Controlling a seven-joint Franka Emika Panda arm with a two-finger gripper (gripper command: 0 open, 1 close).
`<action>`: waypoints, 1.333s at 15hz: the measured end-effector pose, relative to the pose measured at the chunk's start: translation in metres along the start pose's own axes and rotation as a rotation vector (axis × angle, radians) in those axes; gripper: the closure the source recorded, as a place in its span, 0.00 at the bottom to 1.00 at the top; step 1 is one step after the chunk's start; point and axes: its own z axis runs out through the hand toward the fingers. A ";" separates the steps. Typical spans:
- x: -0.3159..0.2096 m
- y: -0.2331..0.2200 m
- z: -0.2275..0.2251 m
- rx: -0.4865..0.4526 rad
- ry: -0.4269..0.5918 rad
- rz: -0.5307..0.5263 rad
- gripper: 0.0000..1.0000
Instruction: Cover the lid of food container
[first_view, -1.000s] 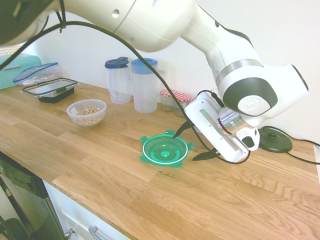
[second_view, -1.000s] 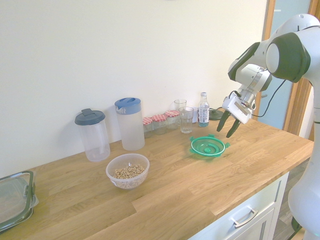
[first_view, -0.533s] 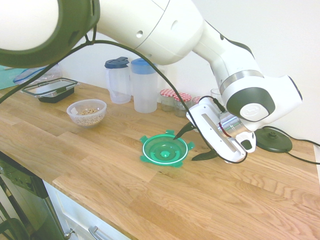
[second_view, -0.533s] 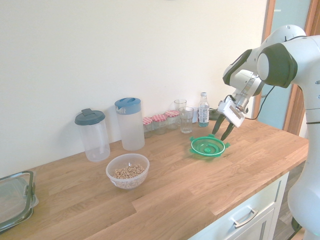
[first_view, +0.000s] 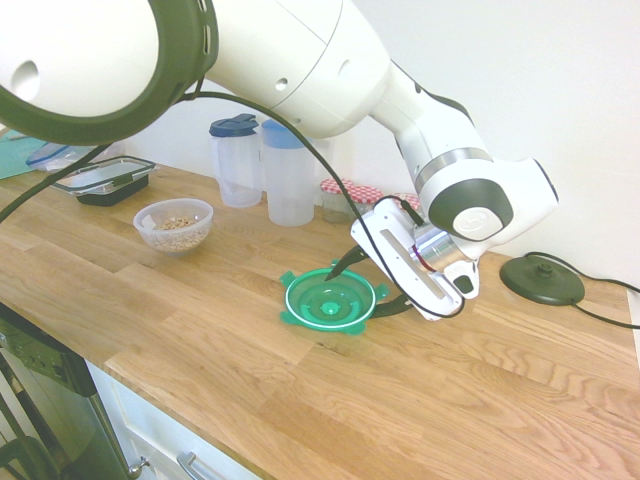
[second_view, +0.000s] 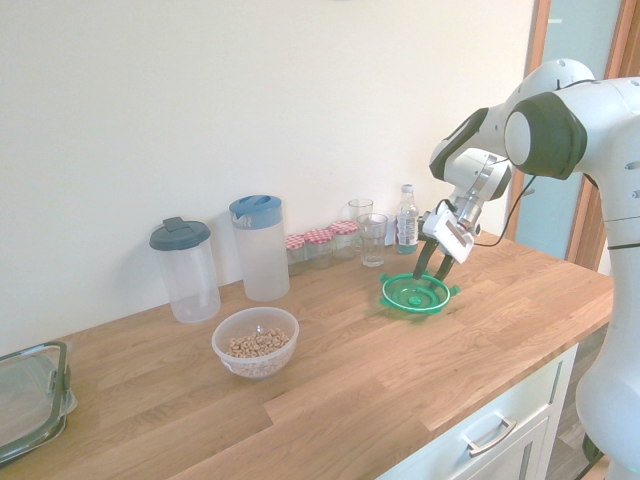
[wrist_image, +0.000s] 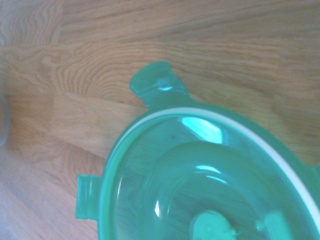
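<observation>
Lid (first_view: 331, 301) lies flat on the counter (first_view: 230, 370), white ring up, clip tabs sticking out round the rim; fingers (first_view: 362, 288) spread wide, nothing between them, tilted down at the lid from the arm's side; one fingertip shows over the near part of the ring, the other by the rim just beside a tab; contact with lid can't be told.

Key relation: lid sits ahead of and below the fingers, most of it on the side away from the wrist; lid is round, so no long axis to match; what counts is the rim and the tabs nearest the fingers.

Bowl (second_view: 256, 342) with the grainy food, uncovered, is beyond the lid from the fingers, well apart; so lid is between fingers and bowl, roughly.

Judged step: lining up to grip the lid; early in the task; next move likely wants fingers lower, one either side of the rim or a tab, then closing; risk: a tip pressing on the lid's top and skidding it toward the bowl, or a thin rim slipping out.
</observation>
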 end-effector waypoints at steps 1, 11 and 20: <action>0.000 -0.001 0.001 -0.003 -0.003 -0.001 1.00; -0.002 0.029 -0.006 0.009 0.002 0.046 1.00; 0.001 0.024 0.014 0.003 0.000 0.023 1.00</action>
